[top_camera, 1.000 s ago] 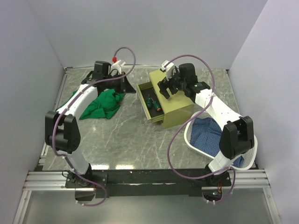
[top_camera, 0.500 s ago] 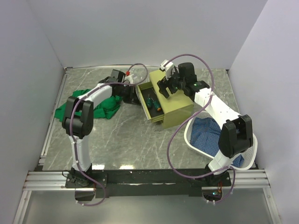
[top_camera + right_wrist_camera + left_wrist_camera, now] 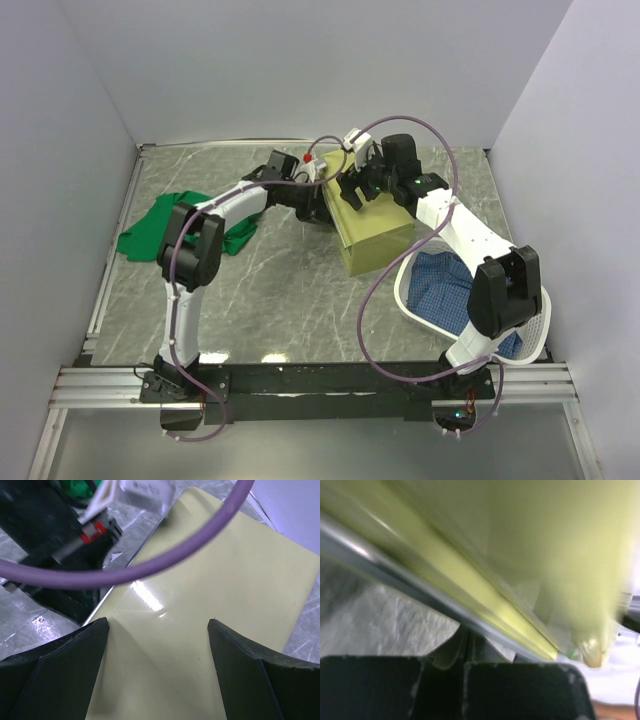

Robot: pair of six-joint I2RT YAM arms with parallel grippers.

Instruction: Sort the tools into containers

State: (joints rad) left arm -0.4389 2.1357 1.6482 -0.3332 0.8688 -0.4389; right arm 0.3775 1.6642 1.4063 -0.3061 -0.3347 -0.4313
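The olive-yellow chest stands right of centre with its drawers pushed in. No tools show; the drawer that held them is closed. My left gripper is at the chest's left front, fingers together, pressed against the drawer face. In the left wrist view the chest fills the frame, blurred, above my shut gripper. My right gripper is open and rests on the chest's top. The right wrist view shows the gripper spread over the yellow lid.
A green cloth lies at the left. A white basket with a blue cloth sits at the right, close to the chest. Walls enclose the table on three sides. Purple cables loop over both arms.
My left arm swung right from the cloth to the chest. The open drawer with green-handled screwdrivers has slid shut. My right gripper stayed on the chest's top.
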